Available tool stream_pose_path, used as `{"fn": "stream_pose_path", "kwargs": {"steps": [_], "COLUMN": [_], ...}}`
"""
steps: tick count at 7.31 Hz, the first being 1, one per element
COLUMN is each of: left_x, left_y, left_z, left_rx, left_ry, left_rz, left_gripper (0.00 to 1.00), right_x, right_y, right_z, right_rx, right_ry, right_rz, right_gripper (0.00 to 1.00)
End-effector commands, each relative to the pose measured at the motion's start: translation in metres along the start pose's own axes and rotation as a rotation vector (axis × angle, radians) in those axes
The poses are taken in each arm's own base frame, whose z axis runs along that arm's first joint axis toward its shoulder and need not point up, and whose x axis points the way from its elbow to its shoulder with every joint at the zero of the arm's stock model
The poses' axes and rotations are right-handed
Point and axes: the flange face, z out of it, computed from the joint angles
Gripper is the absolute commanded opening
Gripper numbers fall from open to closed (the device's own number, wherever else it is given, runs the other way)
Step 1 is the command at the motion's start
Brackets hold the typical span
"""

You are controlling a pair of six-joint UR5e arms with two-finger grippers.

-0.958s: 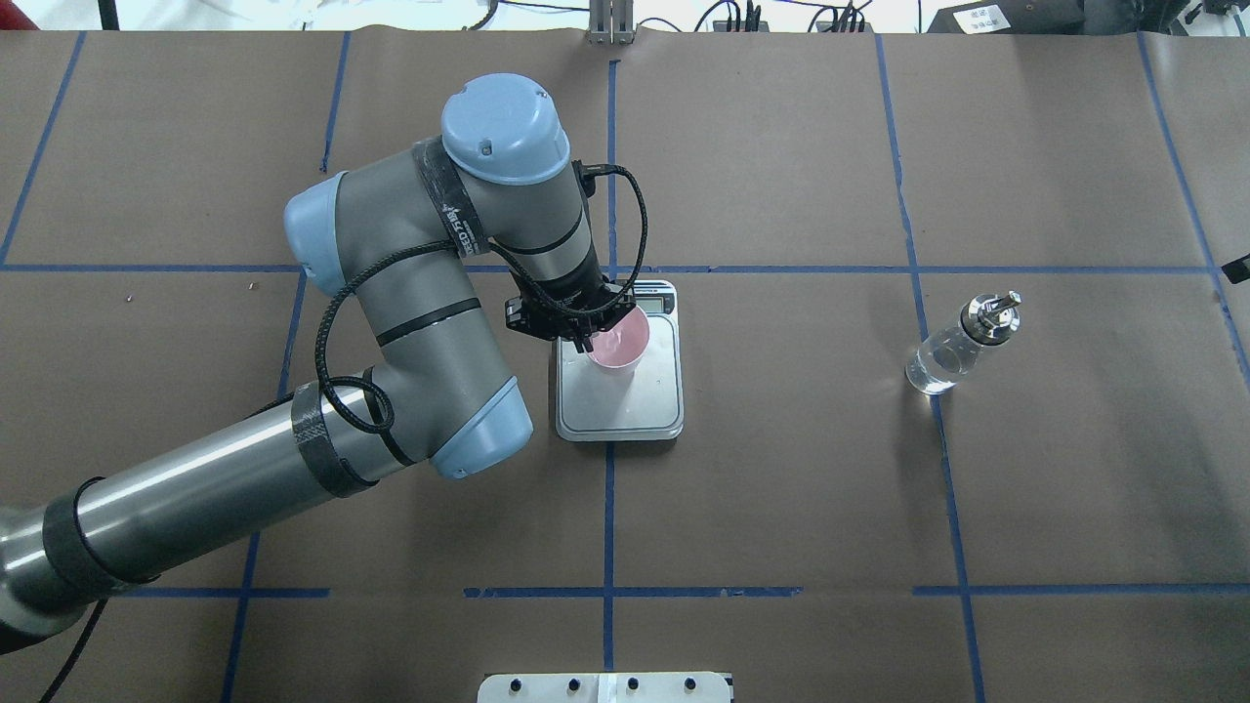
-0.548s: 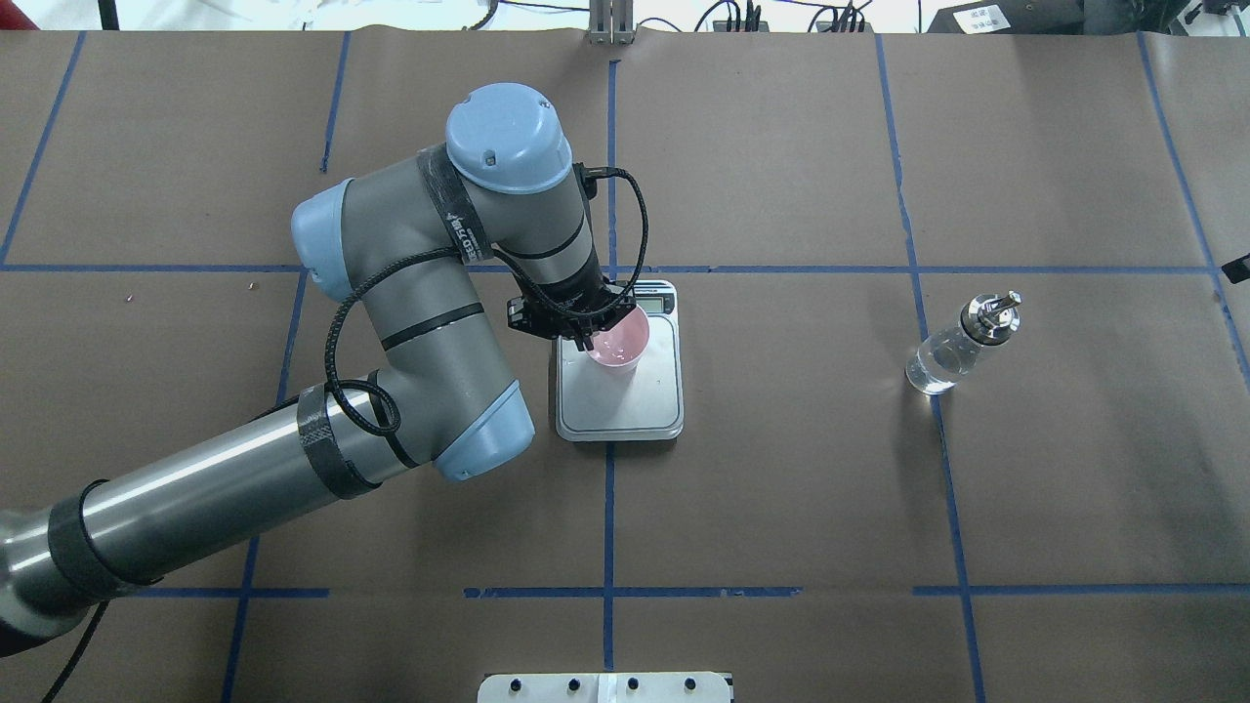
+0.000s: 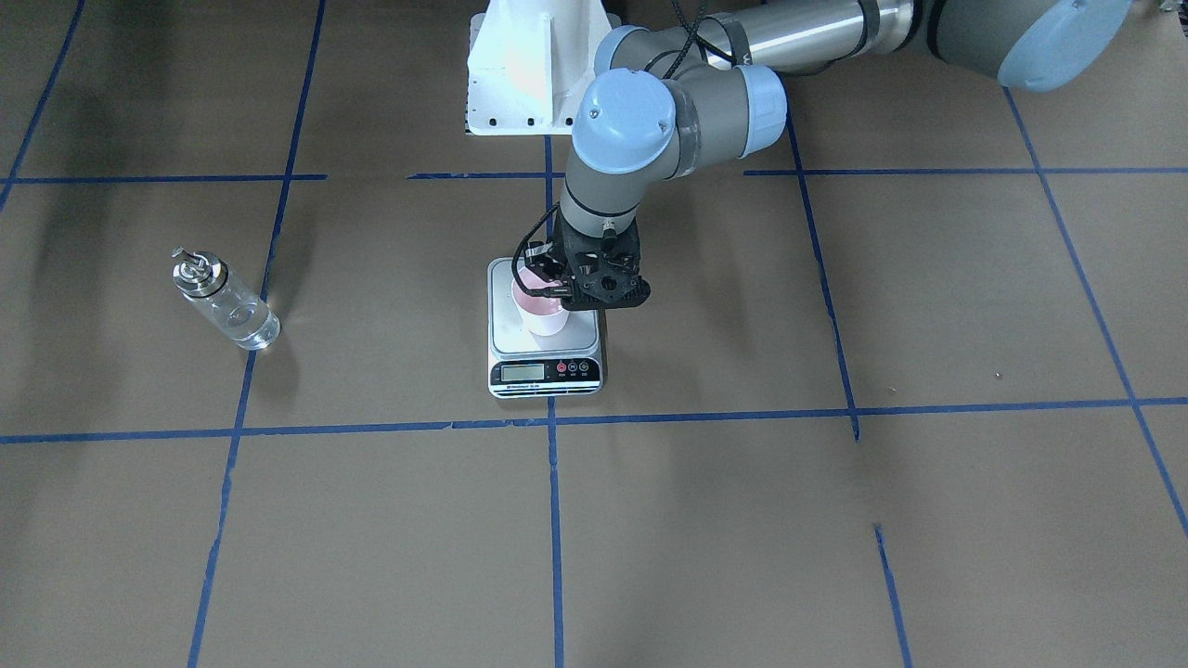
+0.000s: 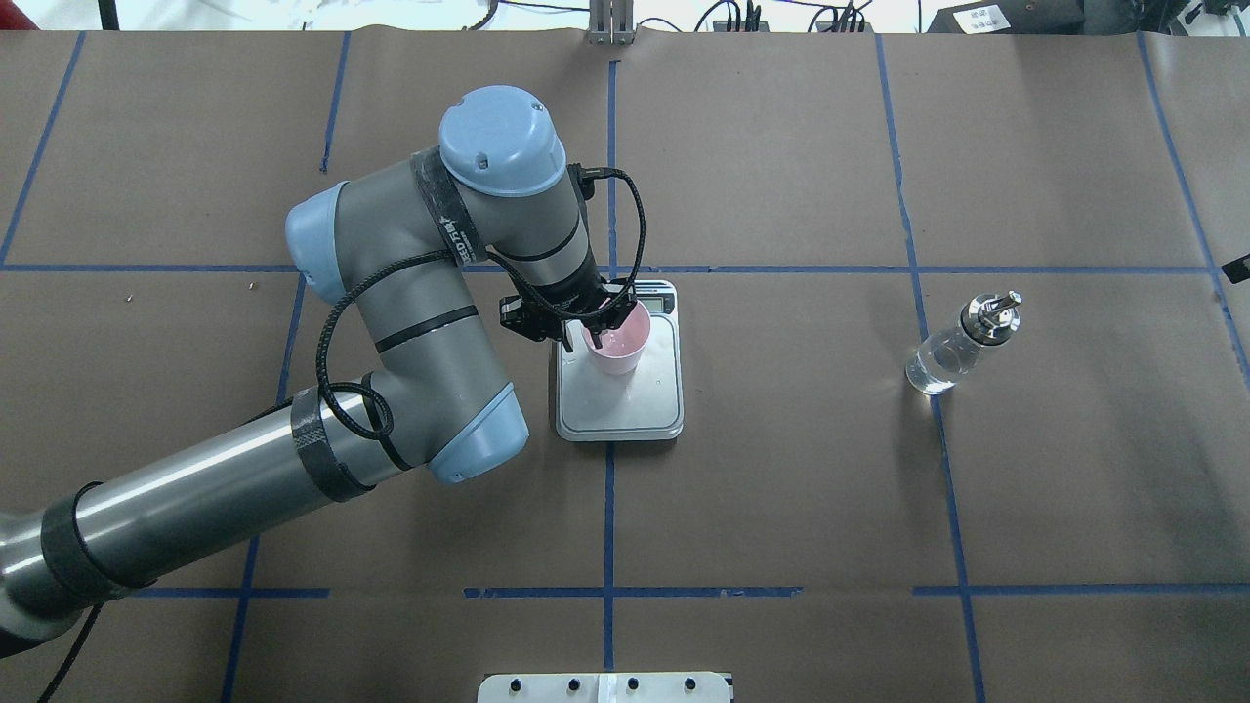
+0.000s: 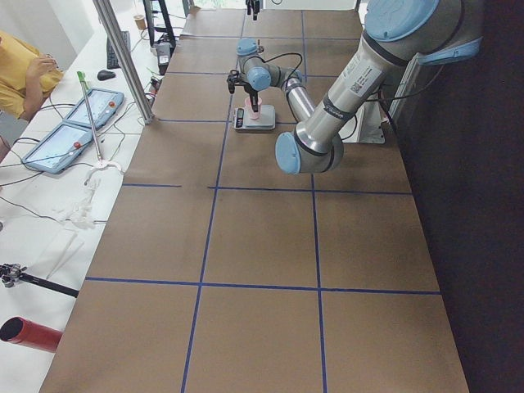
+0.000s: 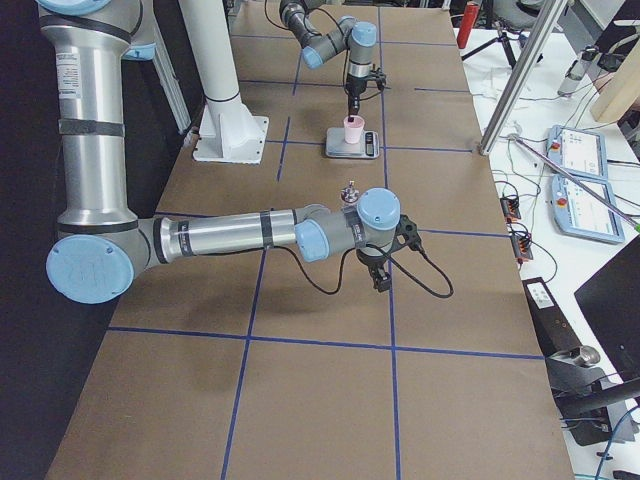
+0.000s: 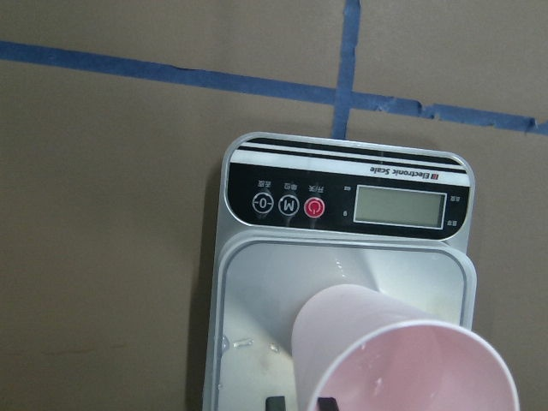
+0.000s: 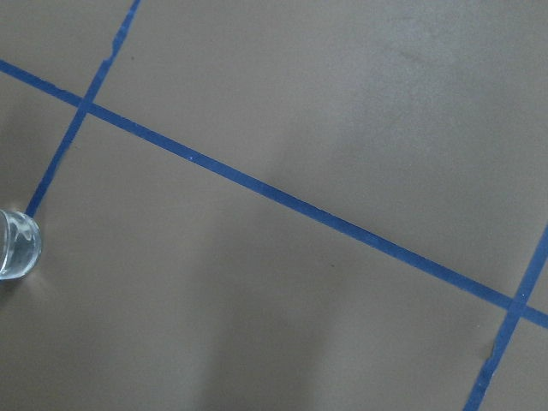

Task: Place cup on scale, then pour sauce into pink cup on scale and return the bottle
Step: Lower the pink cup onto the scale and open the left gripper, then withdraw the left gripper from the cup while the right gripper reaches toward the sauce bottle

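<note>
The pink cup (image 4: 619, 344) stands upright on the silver scale (image 4: 625, 410), towards its display end. My left gripper (image 4: 580, 340) is over the cup's left rim, one finger inside and one outside. In the left wrist view the fingertips (image 7: 275, 402) show a small gap around the cup (image 7: 402, 368) wall, so the gripper looks open. The scale's display (image 7: 400, 208) is blank. The clear bottle (image 4: 962, 342) with its silver cap stands far to the right. My right gripper (image 6: 379, 279) shows only in the exterior left and right views, near the bottle (image 6: 350, 190); I cannot tell if it is open or shut.
Brown paper with blue tape lines covers the table (image 4: 781, 488). A white base plate (image 4: 604, 686) sits at the near edge. The right wrist view shows only the bottle's base (image 8: 14, 245) at its left edge.
The left gripper's fingers have spread slightly at the cup's rim, and the wrist has shifted a little left. The cup now stands squarely on the scale. The bottle has not moved.
</note>
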Motion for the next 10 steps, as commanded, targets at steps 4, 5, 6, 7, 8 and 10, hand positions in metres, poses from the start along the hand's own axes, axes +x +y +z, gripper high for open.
{"fn": "stream_pose_path", "kwargs": {"steps": [4, 5, 6, 7, 8, 10], "left_x": [-0.100, -0.106, -0.111, -0.113, -0.123, -0.154], "left_y": [0.051, 0.040, 0.036, 0.031, 0.017, -0.001], "left_z": [-0.092, -0.099, -0.097, -0.096, -0.107, -0.111], "left_rx": [0.076, 0.096, 0.100, 0.107, 0.135, 0.165], "left_ry": [0.116, 0.113, 0.106, 0.099, 0.098, 0.058], "left_rz": [0.046, 0.042, 0.035, 0.027, 0.009, 0.057], "left_gripper": [1.00, 1.00, 1.00, 1.00, 1.00, 1.00], "right_x": [-0.114, -0.136, -0.165, -0.186, -0.204, -0.256], "right_y": [0.007, 0.019, 0.028, 0.051, 0.066, 0.070], "right_z": [-0.005, 0.010, 0.027, 0.044, 0.063, 0.099], "right_rx": [0.070, 0.087, 0.119, 0.179, 0.196, 0.213], "right_ry": [-0.018, -0.040, -0.088, -0.055, -0.040, -0.020], "right_rz": [0.053, 0.148, 0.210, 0.170, 0.121, 0.229], "right_gripper": [1.00, 1.00, 1.00, 1.00, 1.00, 1.00]}}
